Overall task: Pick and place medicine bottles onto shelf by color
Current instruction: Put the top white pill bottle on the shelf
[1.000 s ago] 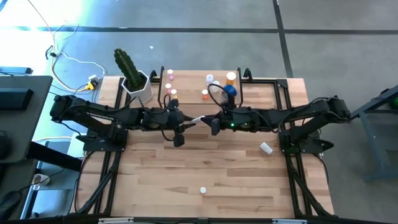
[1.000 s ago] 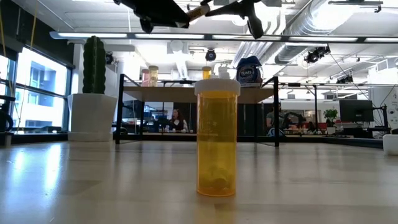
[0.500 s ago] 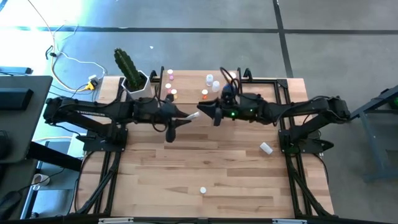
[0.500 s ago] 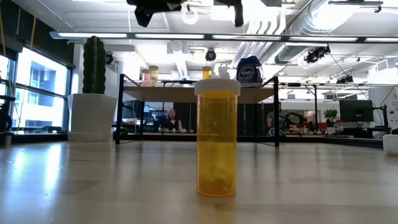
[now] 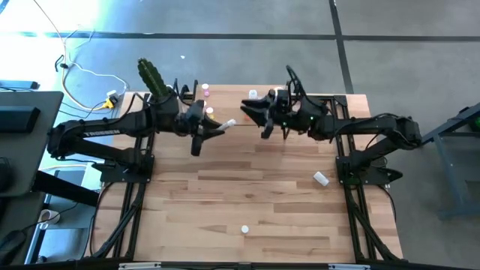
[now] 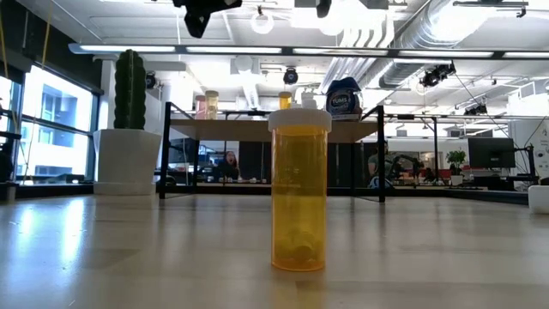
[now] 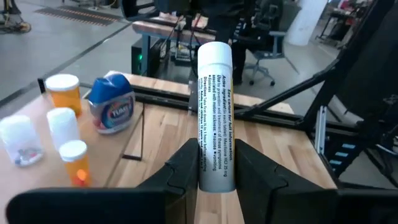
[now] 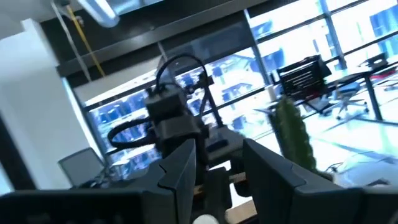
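High view: both arms have moved up toward 12 o'clock; the left gripper (image 5: 218, 126) still pinches a white bottle (image 5: 228, 123) near the shelf (image 5: 225, 99), and the right gripper (image 5: 251, 112) hangs empty, fingers apart.

- A grey concrete floor (image 5: 247, 52) lies beyond the table, crossed by dark seams.
- White cables (image 5: 82, 71) trail over that floor near the table's corner.
- Large windows (image 6: 51, 129) on one side let in bright daylight.
- The open ceiling carries white ducts (image 6: 412, 43) and long strip lights (image 6: 171, 49).
- Desks with monitors (image 6: 489, 154) stand far back.
- A person (image 6: 227, 163) sits behind the table.
- Office chairs (image 7: 264, 37) stand on the floor.
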Controlling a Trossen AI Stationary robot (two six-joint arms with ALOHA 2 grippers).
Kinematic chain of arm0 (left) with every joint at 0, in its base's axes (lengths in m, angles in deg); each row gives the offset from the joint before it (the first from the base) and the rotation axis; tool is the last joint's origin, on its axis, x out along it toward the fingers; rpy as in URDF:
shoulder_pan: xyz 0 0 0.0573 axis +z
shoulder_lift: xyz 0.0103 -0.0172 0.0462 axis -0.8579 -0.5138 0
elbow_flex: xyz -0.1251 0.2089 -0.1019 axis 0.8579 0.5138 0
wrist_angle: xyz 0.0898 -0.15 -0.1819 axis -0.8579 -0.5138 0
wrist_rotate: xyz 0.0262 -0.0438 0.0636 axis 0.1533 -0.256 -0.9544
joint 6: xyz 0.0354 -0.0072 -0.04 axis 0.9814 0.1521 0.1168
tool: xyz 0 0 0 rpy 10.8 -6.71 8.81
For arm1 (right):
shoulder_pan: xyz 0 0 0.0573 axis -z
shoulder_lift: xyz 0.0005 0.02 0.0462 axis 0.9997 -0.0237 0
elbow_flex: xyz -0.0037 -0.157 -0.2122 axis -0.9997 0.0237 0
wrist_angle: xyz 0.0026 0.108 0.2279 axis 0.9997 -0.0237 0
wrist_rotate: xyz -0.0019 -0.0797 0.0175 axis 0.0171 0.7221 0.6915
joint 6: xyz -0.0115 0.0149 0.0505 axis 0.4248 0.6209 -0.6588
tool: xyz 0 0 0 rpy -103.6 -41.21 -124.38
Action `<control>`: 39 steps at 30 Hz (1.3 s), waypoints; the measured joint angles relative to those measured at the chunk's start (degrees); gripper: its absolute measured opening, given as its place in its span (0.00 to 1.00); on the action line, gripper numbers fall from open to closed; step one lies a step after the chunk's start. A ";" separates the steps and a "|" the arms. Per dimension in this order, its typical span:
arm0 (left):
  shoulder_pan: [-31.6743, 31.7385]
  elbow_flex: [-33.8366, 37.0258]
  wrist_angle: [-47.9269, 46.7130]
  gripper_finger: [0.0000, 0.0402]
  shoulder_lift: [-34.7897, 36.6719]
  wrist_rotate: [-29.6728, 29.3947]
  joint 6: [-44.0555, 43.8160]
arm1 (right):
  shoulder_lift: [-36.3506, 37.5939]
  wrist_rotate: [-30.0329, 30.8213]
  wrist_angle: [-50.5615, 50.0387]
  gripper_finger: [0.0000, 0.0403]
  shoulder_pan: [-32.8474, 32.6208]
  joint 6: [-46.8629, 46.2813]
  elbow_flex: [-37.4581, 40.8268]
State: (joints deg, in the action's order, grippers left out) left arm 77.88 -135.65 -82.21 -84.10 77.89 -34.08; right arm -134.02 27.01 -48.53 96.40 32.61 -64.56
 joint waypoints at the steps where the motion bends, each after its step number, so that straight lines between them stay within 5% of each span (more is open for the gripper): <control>1: 1.03 0.00 0.44 0.18 0.00 1.23 0.20 | -0.01 -0.06 -0.78 0.31 0.73 0.08 -0.80; 16: 18.64 0.00 2.32 0.18 -0.07 19.39 1.00 | -0.82 -1.65 -25.34 0.40 11.22 6.57 -18.88; 24: 22.89 0.00 8.16 0.18 -1.67 24.38 -1.61 | -1.00 -12.53 -25.99 0.40 18.21 6.77 -20.95; 39: 23.18 0.00 27.31 0.18 -10.19 24.47 -5.41 | -8.00 -35.87 -16.38 0.40 27.70 7.38 -24.17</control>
State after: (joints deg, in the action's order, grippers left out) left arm 101.06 -135.65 -54.90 -94.29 102.36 -39.49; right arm -142.02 -8.87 -64.92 124.11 39.99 -88.73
